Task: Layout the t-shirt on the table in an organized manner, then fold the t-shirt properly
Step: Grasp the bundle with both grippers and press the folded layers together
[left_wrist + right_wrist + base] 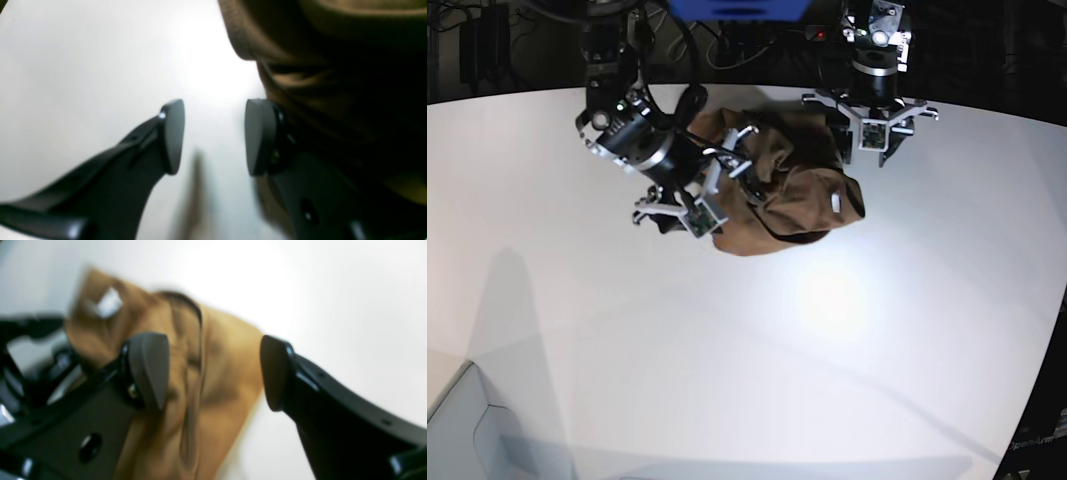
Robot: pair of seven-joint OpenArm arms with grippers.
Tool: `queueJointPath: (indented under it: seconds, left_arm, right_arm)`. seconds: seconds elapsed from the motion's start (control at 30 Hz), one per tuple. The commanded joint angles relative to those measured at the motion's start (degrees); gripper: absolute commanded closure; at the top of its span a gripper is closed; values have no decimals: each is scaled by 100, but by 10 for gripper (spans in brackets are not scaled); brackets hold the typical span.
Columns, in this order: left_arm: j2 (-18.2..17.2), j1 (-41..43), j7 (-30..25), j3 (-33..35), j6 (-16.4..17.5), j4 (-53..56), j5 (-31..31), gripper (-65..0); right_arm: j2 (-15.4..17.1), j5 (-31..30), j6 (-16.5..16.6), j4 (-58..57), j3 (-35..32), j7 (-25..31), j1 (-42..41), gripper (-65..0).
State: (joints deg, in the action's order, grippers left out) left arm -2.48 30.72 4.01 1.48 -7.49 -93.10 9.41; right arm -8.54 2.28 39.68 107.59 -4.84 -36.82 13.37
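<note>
The brown t-shirt point(782, 190) lies crumpled in a heap near the table's far edge. Its white tag point(835, 200) shows, also in the right wrist view point(108, 303). My right gripper point(722, 185) is open at the heap's left side. In the right wrist view, the gripper point(213, 371) has wide jaws and shirt cloth point(220, 350) lies below and between them. My left gripper point(872, 150) is open at the heap's far right. In the left wrist view, the gripper point(215, 136) is empty over the white table point(83, 66), with the shirt point(317, 66) beside its right finger.
The white table point(747, 360) spreads wide toward the near side and both sides of the heap. Cables and dark equipment point(747, 40) sit beyond the curved far edge. A grey box corner point(467, 430) shows at the near left.
</note>
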Motion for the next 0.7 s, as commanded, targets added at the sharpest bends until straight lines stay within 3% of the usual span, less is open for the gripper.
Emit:
queueJointPath:
  seconds: [0.0,0.27,0.67]
  left_arm:
    - [41,-17,-159,-2,-29,-83,30,-283]
    - [50,-386,-151,-2,-29,-66,30,-283]
    - [50,-852,-151,-99,-47,-119,30,-284]
  right_arm:
    - [-46,-110,32,76,-21,143,-5,-436]
    - [-4,-110,32,32,-373,143,321,-436]
    - [1095,-110,32,76,-2087,179,391,-435]
